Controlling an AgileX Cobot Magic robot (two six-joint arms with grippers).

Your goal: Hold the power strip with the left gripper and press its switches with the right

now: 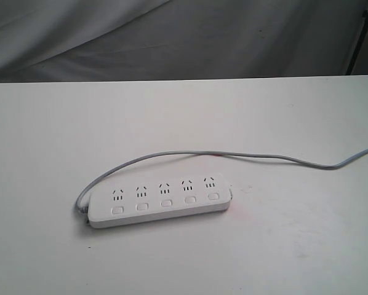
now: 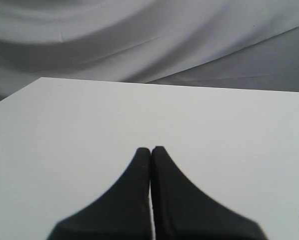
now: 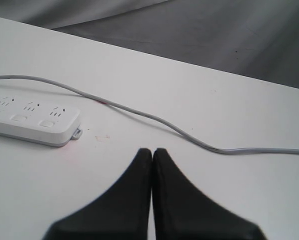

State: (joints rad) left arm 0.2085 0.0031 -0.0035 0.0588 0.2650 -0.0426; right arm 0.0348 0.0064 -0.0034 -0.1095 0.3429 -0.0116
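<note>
Exterior view: shows power strip [image 1: 158, 200] lying flat on white table [image 1: 282, 246], left of centre and toward near side, long axis running left to right, right end slightly farther, sockets facing up. Carries five switches [image 1: 165, 203] in a row along near edge, one below each socket set. Untouched by either gripper. Trails grey cord [image 1: 264, 157] from left end, curving round far side of strip, then running right across table to right edge. Grey cloth [image 1: 172, 37] beyond far edge of table.

Left wrist view: shows left gripper [image 2: 150, 150] with fingers pressed together tip to tip, holding nothing, over plain table surface; contact with table not discernible.

Right wrist view: shows right gripper [image 3: 152, 151] likewise pressed together and empty, over table near right end of strip, apart from strip and from cord passing just beyond fingertips.
</note>
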